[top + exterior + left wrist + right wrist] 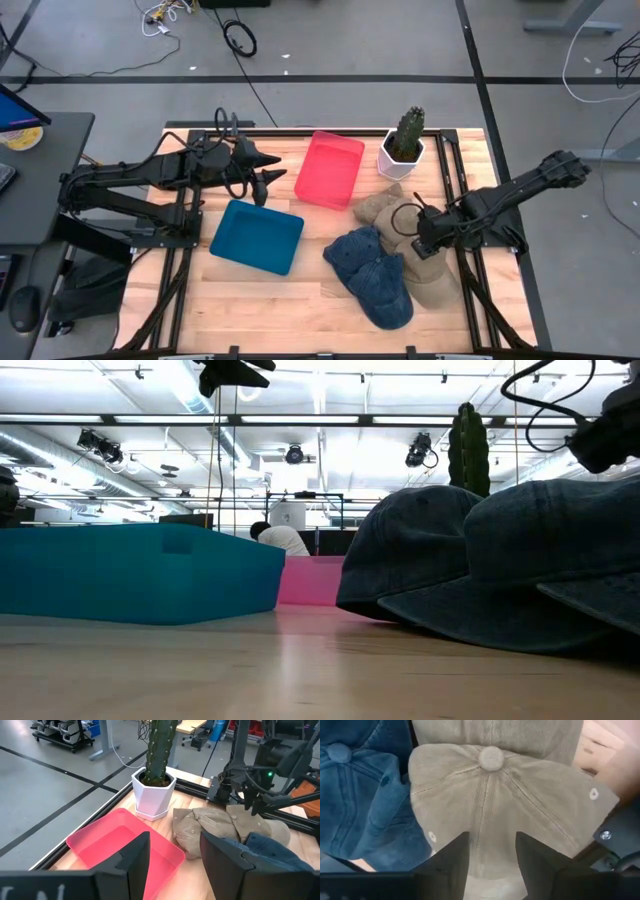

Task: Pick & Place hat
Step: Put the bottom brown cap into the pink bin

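Several hats lie in a heap on the wooden table's right half: two blue denim caps (pixel 370 270) (pixel 450 550) and tan caps (pixel 385 207) (pixel 210 825) beside and behind them. My right gripper (pixel 424 238) (pixel 491 857) points steeply down, open, just over the crown of a tan cap (pixel 510 805). That cap's top button (pixel 491 757) shows ahead of the fingers, and no touch shows. A denim cap (pixel 365 795) lies right beside it. My left gripper (pixel 268 172) (pixel 172 865) is open and held high above the table, between the blue tray and the pink tray.
A blue tray (pixel 257 236) (pixel 130 570) sits at the table's left middle and a pink tray (pixel 330 168) (pixel 125 845) behind it. A cactus in a white pot (pixel 404 148) (pixel 155 785) stands at the far edge, close to the tan caps.
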Robot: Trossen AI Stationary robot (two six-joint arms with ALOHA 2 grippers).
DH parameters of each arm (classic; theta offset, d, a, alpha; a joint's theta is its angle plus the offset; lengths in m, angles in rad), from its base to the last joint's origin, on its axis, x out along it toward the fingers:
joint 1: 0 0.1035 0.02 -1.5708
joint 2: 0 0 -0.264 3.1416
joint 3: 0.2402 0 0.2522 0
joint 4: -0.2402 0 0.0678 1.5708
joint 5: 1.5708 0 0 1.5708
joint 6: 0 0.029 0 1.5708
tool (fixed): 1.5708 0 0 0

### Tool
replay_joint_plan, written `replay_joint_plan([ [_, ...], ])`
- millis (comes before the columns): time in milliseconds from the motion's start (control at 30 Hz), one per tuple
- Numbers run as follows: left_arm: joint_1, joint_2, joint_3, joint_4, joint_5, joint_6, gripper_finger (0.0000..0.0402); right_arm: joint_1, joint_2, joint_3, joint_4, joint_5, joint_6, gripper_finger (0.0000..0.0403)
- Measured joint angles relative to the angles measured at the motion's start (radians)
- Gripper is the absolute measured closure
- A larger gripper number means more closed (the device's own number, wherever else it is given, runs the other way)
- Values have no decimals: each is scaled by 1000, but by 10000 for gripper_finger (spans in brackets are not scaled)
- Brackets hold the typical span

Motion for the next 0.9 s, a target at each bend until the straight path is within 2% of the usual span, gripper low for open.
replay_joint_plan([
  [333,0,0,0,0,0,-8,225,0,67,-105,178,-86,-26,125],
  [433,0,0,0,0,0,-6,225,0,73,-140,173,-105,5,123],
  [500,0,0,0,0,0,-5,225,0,73,-147,172,-109,9,144],
  [567,0,0,0,0,0,-3,225,0,73,-148,161,-109,5,185],
  [633,0,0,0,0,0,-3,225,0,73,-148,162,-109,0,245],
  [733,0,0,0,0,-1,-3,225,0,73,-148,162,-109,-19,357],
  [767,0,0,0,0,-1,-3,225,1,73,-148,162,-109,-33,378],
  [900,0,0,0,-1,-26,-3,225,1,71,-133,143,-129,-38,392],
])
